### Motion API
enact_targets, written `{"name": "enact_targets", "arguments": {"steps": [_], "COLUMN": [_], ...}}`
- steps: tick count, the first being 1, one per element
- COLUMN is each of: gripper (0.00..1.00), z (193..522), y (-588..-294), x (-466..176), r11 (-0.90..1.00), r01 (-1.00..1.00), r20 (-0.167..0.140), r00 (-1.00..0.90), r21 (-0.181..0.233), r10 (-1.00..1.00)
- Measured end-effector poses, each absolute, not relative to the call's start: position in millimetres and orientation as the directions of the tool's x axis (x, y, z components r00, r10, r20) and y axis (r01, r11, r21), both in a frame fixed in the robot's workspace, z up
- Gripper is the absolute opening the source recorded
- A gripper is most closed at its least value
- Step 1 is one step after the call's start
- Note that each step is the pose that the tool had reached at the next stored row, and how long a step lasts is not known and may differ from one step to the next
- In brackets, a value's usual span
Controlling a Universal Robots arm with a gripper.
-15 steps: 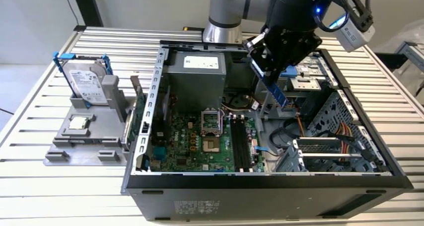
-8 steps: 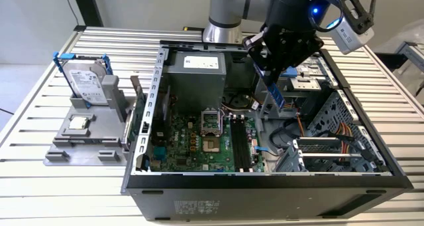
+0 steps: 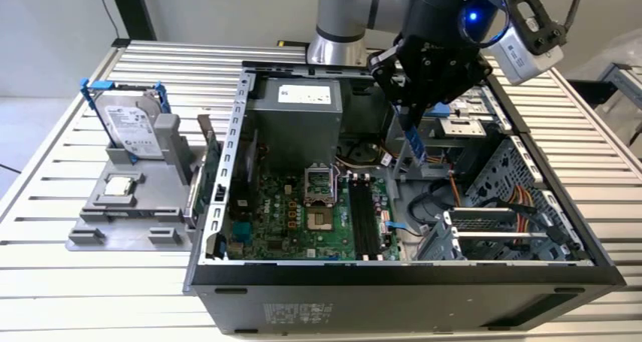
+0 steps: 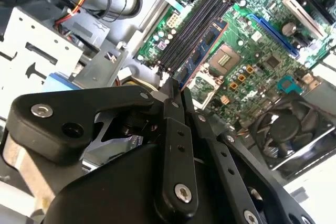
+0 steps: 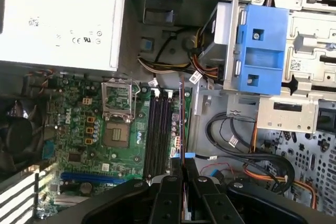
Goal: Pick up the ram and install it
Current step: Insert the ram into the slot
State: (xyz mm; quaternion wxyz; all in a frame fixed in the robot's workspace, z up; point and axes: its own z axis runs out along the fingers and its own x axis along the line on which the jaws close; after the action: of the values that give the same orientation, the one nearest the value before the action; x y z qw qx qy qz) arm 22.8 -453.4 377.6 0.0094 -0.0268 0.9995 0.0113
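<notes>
Exterior view: the tool is clenched on the ram, above the motherboard.

Thin blue-green ram, pinched at its top in my gripper, held level, above the black memory slots, not seated
</notes>
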Motion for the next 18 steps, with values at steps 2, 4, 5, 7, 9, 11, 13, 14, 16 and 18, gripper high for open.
{"name": "enact_targets", "arguments": {"steps": [2, 4, 5, 7, 9, 11, 13, 14, 16, 18], "gripper": [0.0, 0.0, 0.0, 0.0, 0.0, 0.0, 0.0, 0.0, 0.0, 0.0], "z": [377.5, 377.5, 377.5, 377.5, 377.4, 377.4, 377.4, 377.4, 377.0, 375.9], "y": [-453.4, -453.4, -453.4, -453.4, -453.4, -453.4, -453.4, -453.4, -453.3, -453.4], "x": [22.7, 22.7, 22.8, 22.7, 22.8, 22.7, 22.8, 22.8, 22.8, 22.8], "r11": [0.999, 1.0, 1.0, 0.999, 0.998, 0.998, 0.998, 0.998, 0.998, 0.998], "r01": [-0.029, -0.003, 0.01, 0.036, 0.052, 0.056, 0.056, 0.057, 0.056, 0.056], "r20": [-0.019, -0.019, -0.019, -0.019, -0.019, -0.019, -0.019, -0.019, -0.02, -0.02], "r00": [-0.999, -1.0, -1.0, -0.999, -0.998, -0.998, -0.998, -0.998, -0.998, -0.998], "r21": [0.022, 0.022, 0.022, 0.022, 0.022, 0.022, 0.022, 0.022, 0.021, 0.02], "r10": [-0.028, -0.002, 0.011, 0.036, 0.053, 0.057, 0.057, 0.057, 0.057, 0.057]}}
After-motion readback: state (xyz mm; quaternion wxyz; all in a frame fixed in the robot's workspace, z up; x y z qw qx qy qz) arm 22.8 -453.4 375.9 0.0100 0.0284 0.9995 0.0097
